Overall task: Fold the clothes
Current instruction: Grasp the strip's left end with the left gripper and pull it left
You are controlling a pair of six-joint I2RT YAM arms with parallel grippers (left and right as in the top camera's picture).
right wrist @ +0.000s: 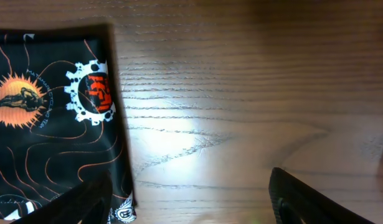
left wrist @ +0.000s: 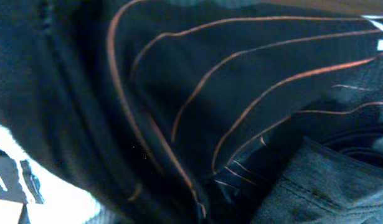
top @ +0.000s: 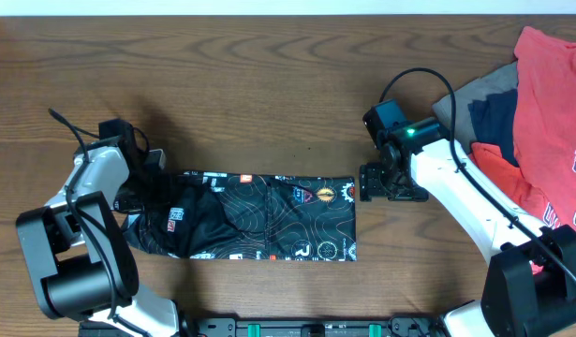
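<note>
beside the jersey [top: 269, 220] edge, right gripper [top: 364, 183] hangs released over bare table [top: 269, 75]; left gripper [top: 158, 184] unclear.

left claw [top: 158, 183]: down low, pointing straight down, honestly can't tell its grip
right claw [top: 363, 183]: fingers spread wide, pointing straight down

Overhead looks straight down on the whole desk [top: 269, 75]. Left wrist sits tight against the jersey [left wrist: 210, 93]; right wrist looks down at its right edge, which overhead shares.
</note>
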